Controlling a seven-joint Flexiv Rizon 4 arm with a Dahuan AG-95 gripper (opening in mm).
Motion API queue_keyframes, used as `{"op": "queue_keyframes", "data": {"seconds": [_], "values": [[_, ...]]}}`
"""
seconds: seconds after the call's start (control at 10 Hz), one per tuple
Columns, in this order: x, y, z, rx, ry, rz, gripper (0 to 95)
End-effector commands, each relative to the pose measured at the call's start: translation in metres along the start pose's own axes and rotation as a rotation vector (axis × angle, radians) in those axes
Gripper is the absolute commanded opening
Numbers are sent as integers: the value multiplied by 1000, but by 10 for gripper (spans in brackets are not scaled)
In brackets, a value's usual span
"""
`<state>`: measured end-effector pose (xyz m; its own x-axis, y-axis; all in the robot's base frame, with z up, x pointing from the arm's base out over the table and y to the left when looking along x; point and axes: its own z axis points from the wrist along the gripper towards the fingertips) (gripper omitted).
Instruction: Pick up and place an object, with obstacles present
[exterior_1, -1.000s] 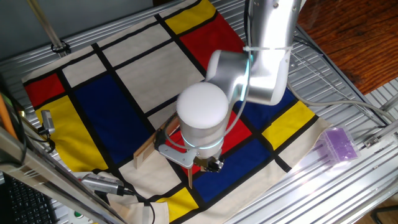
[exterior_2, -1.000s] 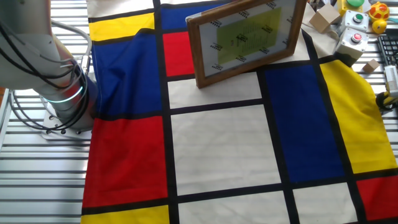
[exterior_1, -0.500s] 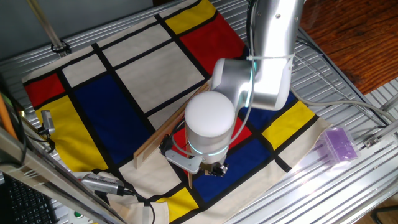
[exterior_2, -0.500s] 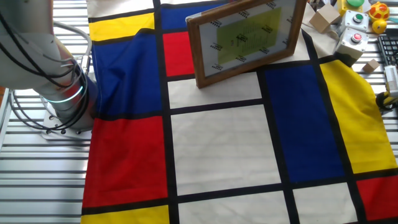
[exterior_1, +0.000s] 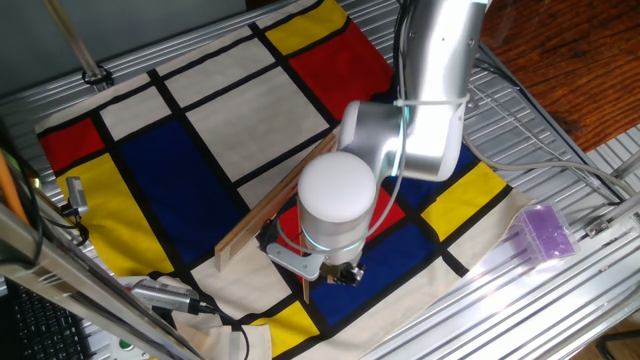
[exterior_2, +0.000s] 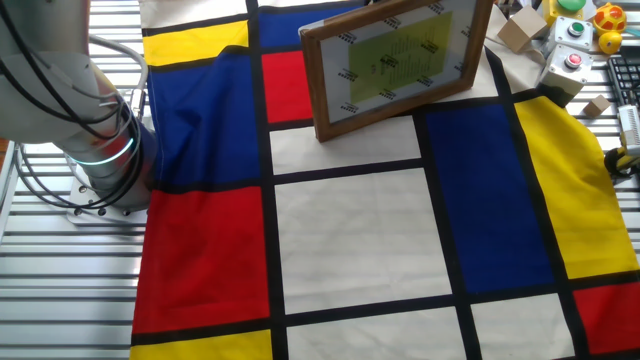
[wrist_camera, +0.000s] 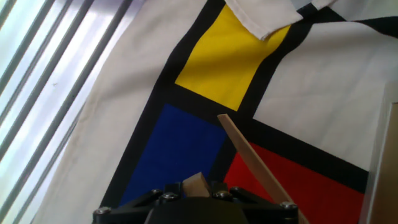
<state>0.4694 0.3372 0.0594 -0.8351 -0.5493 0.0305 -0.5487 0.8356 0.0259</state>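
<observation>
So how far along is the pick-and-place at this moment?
Done: the wooden cube looks picked, its corner showing right at the gripper. In hand: the arm hangs low beside the narrow slat and the picture frame. Left: setting it down; no placement is visible yet.

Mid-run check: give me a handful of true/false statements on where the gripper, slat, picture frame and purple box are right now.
1. The purple box sits on the red patch. False: it lies off the cloth's corner, on the metal table.
2. The picture frame stands on edge beside the arm. True.
3. In the hand view, a narrow slat runs up from the gripper toward a yellow patch. True.
4. The gripper hovers over a yellow patch. False: it hangs over the blue-red border.
5. A tan cube shows at the gripper. True.
</observation>
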Motion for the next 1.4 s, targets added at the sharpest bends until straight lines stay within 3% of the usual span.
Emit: {"op": "queue_keyframes", "data": {"seconds": [0.1,0.2,0.3,0.4,0.5,0.8,1.0,1.2,1.4], "values": [[0,0,0,1,1,-1,0],[0,0,1,1,3,-6,0],[0,0,1,0,4,-12,190],[0,0,1,0,5,-15,190],[0,0,1,-1,5,-17,380],[0,0,1,0,4,-19,380],[0,1,-5,-5,0,11,0],[2,6,-22,-14,0,26,0],[10,9,-53,-40,-9,32,0]]}}
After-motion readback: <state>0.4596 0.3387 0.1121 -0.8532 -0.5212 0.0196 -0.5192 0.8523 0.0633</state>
